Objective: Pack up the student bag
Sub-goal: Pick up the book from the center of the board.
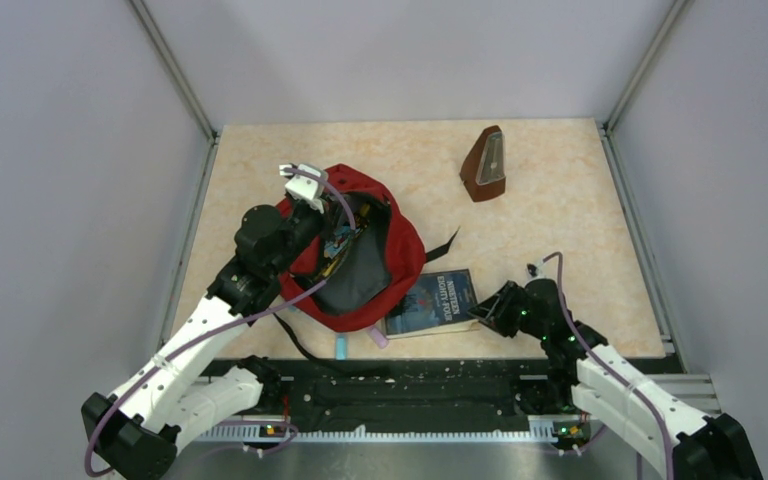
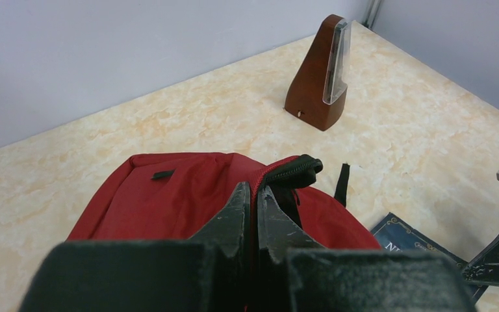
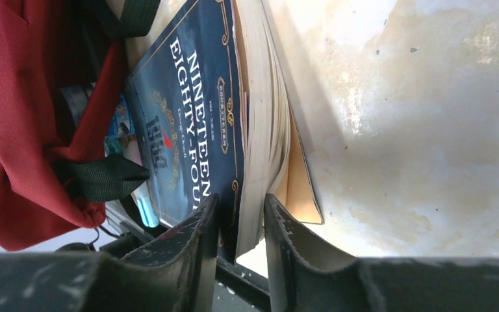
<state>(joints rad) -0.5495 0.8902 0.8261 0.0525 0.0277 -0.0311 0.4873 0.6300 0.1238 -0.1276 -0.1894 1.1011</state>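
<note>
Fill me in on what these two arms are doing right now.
The left gripper is shut on the rim of the red student bag, holding its mouth open. The right gripper straddles a corner of the dark blue book lying on the table beside the bag; whether it clamps yet is unclear. The brown metronome stands untouched farther back.

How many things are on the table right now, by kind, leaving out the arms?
student bag: 1
book: 1
metronome: 1
small things at the bag's near edge, kind unclear, a pale blue item and a lilac item: 2
Total: 5, with the bag's contents not counted.
</note>
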